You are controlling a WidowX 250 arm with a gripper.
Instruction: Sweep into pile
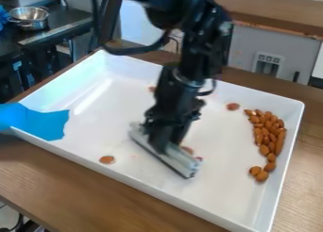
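Wooden table (75, 188) below, we see a white tray (114, 178) on it, almonds (268, 129) clustered along the side at the view's right, and a few flat brown pieces (107, 160) scattered apart. Near the tray's middle, we find the gripper (161, 137) closed on a pale bar (183, 163), probably a sweeping tool.

Site: prob. robotics lab or workrm. Evid.: blk robot arm (189, 52) w/ ext. cable (135, 51) over wood-top table (69, 179); dark bench (60, 26) at L of view w/ metal bowl (29, 18); grey panel (243, 52) behind w/ slotted insert (268, 63). Bowl = only kitchen-type item; exact rm type unconf.
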